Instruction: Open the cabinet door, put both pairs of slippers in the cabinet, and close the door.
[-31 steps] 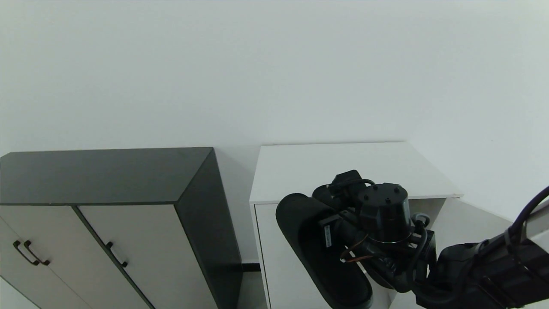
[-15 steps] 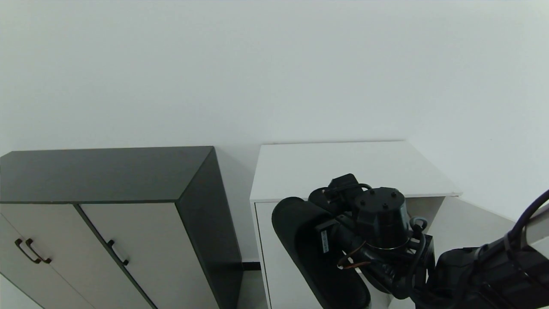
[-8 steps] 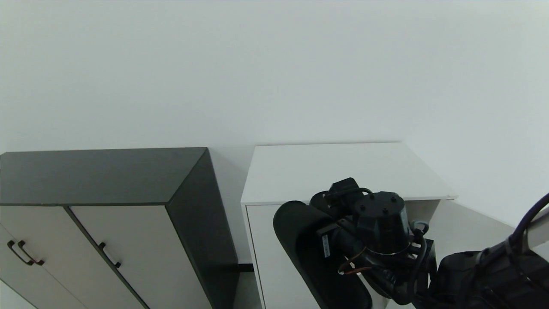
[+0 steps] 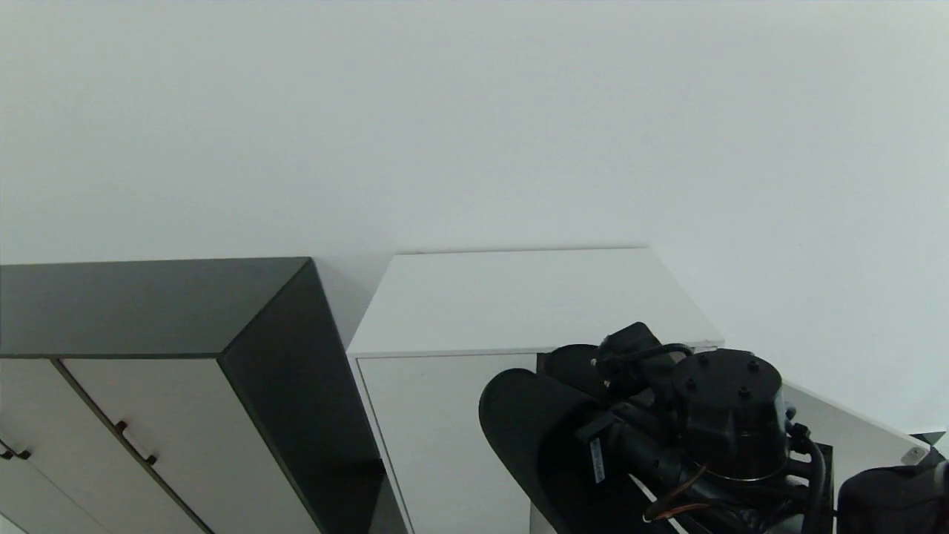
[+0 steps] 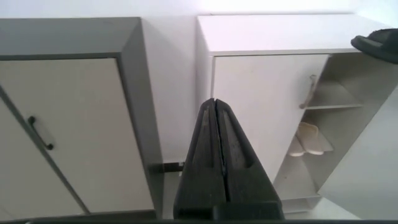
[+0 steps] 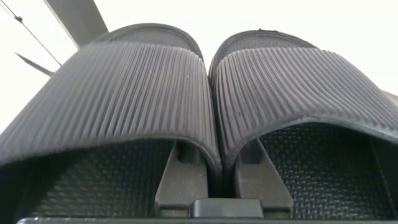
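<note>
The right jaws are clamped on the adjoining inner sides of a pair of black slippers point(image 6: 143, 93), held side by side in the air before the white cabinet point(image 4: 511, 297). The left jaws are pressed fully together, holding nothing. The cabinet's right door point(image 4: 852, 429) stands open; pale slippers point(image 5: 309, 138) lie on a shelf inside. Beside it stands a dark cabinet point(image 4: 148, 304), doors closed, against a plain wall point(image 4: 474, 111).

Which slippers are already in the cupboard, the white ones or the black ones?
The white pair, lying on a shelf in the open white cabinet. The black pair is outside it, clamped in the right gripper.
</note>
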### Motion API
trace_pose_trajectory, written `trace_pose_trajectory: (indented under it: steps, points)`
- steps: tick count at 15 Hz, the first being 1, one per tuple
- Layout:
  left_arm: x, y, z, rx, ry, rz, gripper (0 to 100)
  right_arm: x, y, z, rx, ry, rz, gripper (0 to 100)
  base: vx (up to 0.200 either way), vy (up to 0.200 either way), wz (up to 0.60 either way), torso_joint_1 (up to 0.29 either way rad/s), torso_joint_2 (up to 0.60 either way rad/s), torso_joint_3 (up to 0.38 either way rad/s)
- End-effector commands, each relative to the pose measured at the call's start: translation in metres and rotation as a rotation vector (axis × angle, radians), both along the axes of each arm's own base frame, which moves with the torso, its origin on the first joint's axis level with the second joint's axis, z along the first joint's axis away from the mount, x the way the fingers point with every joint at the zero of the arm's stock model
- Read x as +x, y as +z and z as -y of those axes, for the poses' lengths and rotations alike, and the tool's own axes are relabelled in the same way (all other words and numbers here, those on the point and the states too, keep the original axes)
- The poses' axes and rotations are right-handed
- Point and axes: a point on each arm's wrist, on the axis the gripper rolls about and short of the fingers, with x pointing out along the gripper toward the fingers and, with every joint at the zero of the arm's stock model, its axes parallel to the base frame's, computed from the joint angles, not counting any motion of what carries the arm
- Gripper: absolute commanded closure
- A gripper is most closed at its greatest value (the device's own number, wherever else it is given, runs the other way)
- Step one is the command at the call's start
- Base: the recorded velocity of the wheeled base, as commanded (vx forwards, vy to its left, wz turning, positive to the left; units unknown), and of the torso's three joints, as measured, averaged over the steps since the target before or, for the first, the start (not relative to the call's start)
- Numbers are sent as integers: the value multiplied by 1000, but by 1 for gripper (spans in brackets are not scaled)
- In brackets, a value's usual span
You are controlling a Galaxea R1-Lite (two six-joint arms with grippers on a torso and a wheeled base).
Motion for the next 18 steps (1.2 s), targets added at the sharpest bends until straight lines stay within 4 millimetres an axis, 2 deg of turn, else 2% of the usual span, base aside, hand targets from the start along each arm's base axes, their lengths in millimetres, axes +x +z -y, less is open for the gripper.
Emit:
trace_pose_trajectory:
  steps: [1, 2, 6, 18]
  points:
    - [0, 0, 0, 0, 0, 0, 100, -6, 5, 2, 12, 12, 8, 100, 0, -200, 0, 2, 7, 7]
    - [0, 0, 0, 0, 0, 0, 100, -11, 3, 2, 15, 62, -7, 100, 0, -200, 0, 2, 2, 2]
    - [0, 0, 0, -2, 0, 2, 100, -11, 1, 4, 11, 60, -15, 100, 0, 0, 0, 0, 0, 0]
    - [0, 0, 0, -3, 0, 0, 100, 1, -6, 13, -4, 26, -36, 100, 0, 0, 0, 0, 0, 0]
